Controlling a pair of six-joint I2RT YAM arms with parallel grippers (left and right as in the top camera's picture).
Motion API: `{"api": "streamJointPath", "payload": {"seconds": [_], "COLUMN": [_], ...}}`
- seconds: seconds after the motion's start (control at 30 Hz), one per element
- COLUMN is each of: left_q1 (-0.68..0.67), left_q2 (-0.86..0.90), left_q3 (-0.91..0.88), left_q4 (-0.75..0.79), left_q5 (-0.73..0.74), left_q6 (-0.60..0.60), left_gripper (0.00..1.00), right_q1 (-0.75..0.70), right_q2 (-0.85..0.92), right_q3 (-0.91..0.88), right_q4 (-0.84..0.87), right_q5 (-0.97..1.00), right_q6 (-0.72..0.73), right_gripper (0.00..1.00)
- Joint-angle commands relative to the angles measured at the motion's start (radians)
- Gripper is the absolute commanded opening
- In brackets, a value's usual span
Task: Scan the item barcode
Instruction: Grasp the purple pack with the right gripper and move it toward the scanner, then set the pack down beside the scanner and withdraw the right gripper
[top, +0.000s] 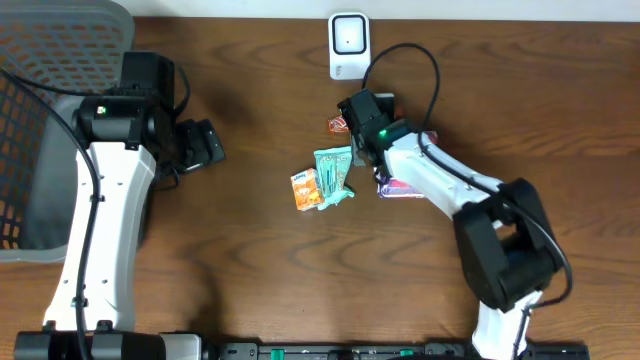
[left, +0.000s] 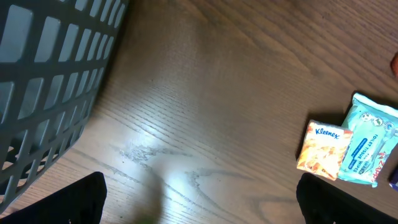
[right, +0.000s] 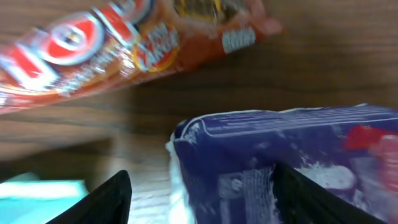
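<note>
Grey mesh basket (top: 40, 120), at the tabletop's left edge. Left gripper (top: 205, 145), just right of the basket, jaws spread wide, holding nothing. Orange tissue packet (top: 305, 188) touching a teal wipes packet (top: 333, 170), mid-table. White box-shaped barcode scanner (top: 348, 45), at the far edge. Red foil snack packet (right: 124, 43), near the scanner. Right gripper (right: 199, 193), jaws parted, nothing clamped, straddling the dark blue plastic packet (right: 261, 149) lying flat, right of centre.
</note>
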Motion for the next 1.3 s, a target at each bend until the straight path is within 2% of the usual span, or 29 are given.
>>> {"api": "streamJointPath", "payload": {"seconds": [0.0, 0.07, 0.13, 0.17, 0.37, 0.5, 0.73, 0.83, 0.97, 1.17, 1.27], "left_q1": [0.004, 0.004, 0.004, 0.004, 0.004, 0.004, 0.004, 0.004, 0.004, 0.004, 0.004], "left_q2": [0.005, 0.005, 0.005, 0.005, 0.005, 0.005, 0.005, 0.005, 0.005, 0.005, 0.005], "left_q3": [-0.006, -0.006, -0.006, -0.006, -0.006, -0.006, -0.006, -0.006, -0.006, -0.006, -0.006], "left_q4": [-0.006, -0.006, -0.006, -0.006, -0.006, -0.006, -0.006, -0.006, -0.006, -0.006, -0.006], "left_q5": [-0.016, -0.016, -0.016, -0.016, -0.016, -0.016, -0.016, -0.016, -0.016, -0.016, -0.016], "left_q6": [0.005, 0.005, 0.005, 0.005, 0.005, 0.005, 0.005, 0.005, 0.005, 0.005, 0.005], "left_gripper": [0.98, 0.98, 0.98, 0.98, 0.98, 0.98, 0.98, 0.98, 0.98, 0.98, 0.98], "right_q1": [0.003, 0.002, 0.0, -0.002, -0.043, -0.111, -0.299, -0.383, -0.475, -0.569, -0.579], "right_q2": [0.073, 0.084, 0.077, 0.069, -0.057, -0.174, -0.312, -0.31, -0.289, -0.262, -0.263], "right_q3": [-0.001, -0.001, 0.001, 0.006, 0.096, 0.176, 0.212, 0.208, 0.149, 0.008, -0.001], "right_q4": [-0.027, -0.053, -0.071, -0.082, -0.142, -0.134, -0.06, -0.103, -0.215, -0.286, -0.294], "right_q5": [0.036, 0.035, 0.035, 0.035, -0.057, -0.277, -0.747, -0.909, -0.948, -0.945, -0.945], "right_q6": [0.027, 0.041, 0.051, 0.052, 0.02, -0.068, -0.07, -0.066, -0.071, -0.174, -0.195], "right_gripper": [0.6, 0.37, 0.03, 0.01, 0.01, 0.01, 0.01, 0.01, 0.01, 0.02, 0.2]}}
